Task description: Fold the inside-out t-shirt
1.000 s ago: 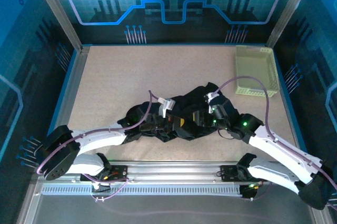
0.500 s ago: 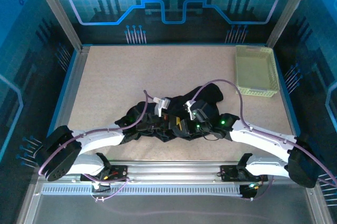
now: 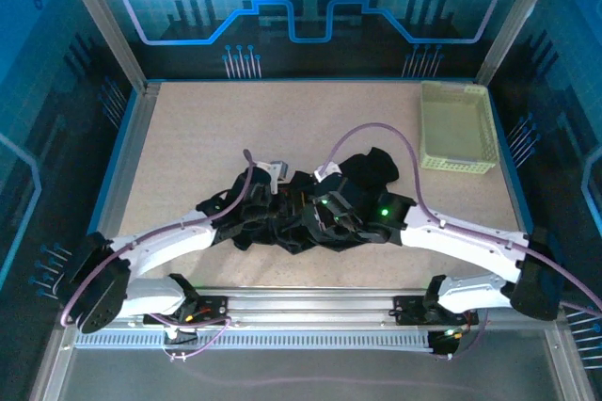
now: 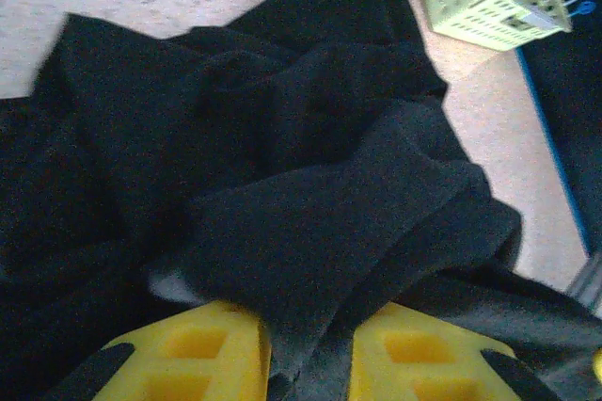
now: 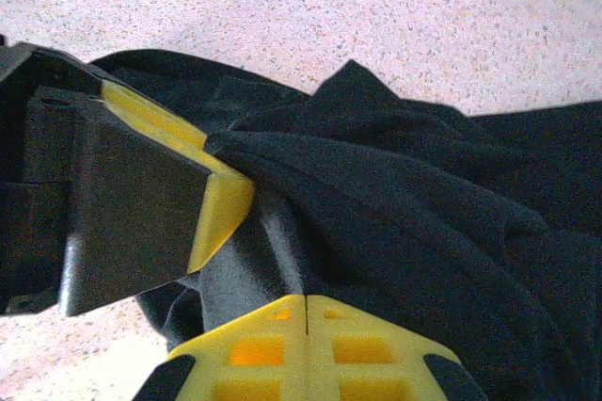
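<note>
- Shirt-wise, the inside-out t-shirt [image 3: 374, 171] lies in a crumpled black heap at the near middle of the table [image 3: 235, 128], with nothing flat or squared. It is well apart from the basket [image 3: 456, 126] in the far right corner.
- Both my wrists are buried in the middle of that heap, close beside one another.
- My right gripper [image 5: 306, 312] has its yellow pads pressed together, and a thin ridge of cloth is nipped at their tips. One finger of my left arm sits just beside it, touching the same ridge.
- My left gripper [image 4: 310, 354] has its pads a little apart, with a thick fold lying in the gap. From this close I cannot tell whether they bear on that fold or only straddle it.
- I judge this to be the sorting-out stage, passing a seam or hem from hand to hand. No fold has been made yet.
- The next move calls for two sure holds on one edge, then drawing my hands apart, low over the table, so the bundle opens instead of dragging as a lump.
</note>
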### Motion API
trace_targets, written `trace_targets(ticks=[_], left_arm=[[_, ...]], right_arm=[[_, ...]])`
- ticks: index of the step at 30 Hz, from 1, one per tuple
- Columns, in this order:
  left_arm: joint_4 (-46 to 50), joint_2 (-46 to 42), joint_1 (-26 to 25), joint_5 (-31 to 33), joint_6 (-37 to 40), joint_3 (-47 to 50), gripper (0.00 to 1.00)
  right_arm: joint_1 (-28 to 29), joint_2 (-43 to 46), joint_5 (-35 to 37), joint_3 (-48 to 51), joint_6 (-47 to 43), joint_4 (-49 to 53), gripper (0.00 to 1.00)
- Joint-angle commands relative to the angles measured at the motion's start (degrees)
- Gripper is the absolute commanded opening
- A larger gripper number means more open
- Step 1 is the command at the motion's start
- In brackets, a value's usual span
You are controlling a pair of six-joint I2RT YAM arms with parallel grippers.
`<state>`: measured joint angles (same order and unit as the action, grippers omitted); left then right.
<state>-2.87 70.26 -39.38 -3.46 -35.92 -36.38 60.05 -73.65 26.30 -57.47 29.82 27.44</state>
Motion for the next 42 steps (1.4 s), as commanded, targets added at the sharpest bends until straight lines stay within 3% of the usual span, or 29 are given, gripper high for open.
trace_targets(ticks=[1,4,7,10,14,18,20,27,32,38,40,42], left_arm=[[11.5,-3.5,0.7,5.6,0.5,-1.4,0.32],[16.2,-7.5,2.7,6.6,-1.6,-0.5,0.39],[17.0,-13.9,7.2,6.4,-5.7,4.2,0.44],[16.7,-17.7,10.2,4.9,-7.8,7.2,0.46],[17.6,-16.3,10.3,2.6,-7.4,6.4,0.46],[15.2,-14.5,9.9,0.5,-7.2,5.9,0.46],[16.5,-13.5,7.8,1.9,-6.0,3.9,0.46],[24.8,-9.1,-7.3,14.4,-5.2,-3.6,0.46],[21.8,-3.7,-13.3,14.9,-5.2,-5.2,0.52],[12.0,3.9,-17.0,10.9,-2.8,-6.3,0.56],[11.8,6.1,-17.1,10.1,-2.6,-7.3,0.54],[11.9,7.3,-17.1,10.7,-2.7,-7.5,0.46]], right_arm=[[3.8,-3.3,6.3,-2.8,-3.2,1.7,0.0],[9.4,-5.5,7.0,-3.2,-5.8,-2.5,0.0],[10.8,-7.9,-1.6,-1.6,-4.6,-7.4,0.0],[10.7,-10.4,-5.8,-0.9,-2.5,-7.8,0.02],[10.8,-9.3,-2.3,-0.5,-1.0,-3.8,0.34],[9.7,-4.6,0.6,1.6,0.1,-1.2,0.38],[8.5,-2.3,1.2,3.4,0.9,-0.3,0.38],[1.2,4.1,0.9,11.6,5.9,1.6,0.4],[-3.7,3.7,-1.8,15.8,6.0,-1.0,0.53],[-8.9,0.0,-3.3,16.3,6.0,-3.2,0.52],[-9.5,0.0,-3.5,16.0,5.2,-4.1,0.42],[-10.4,-0.1,-3.6,15.2,4.7,-4.1,0.21]])
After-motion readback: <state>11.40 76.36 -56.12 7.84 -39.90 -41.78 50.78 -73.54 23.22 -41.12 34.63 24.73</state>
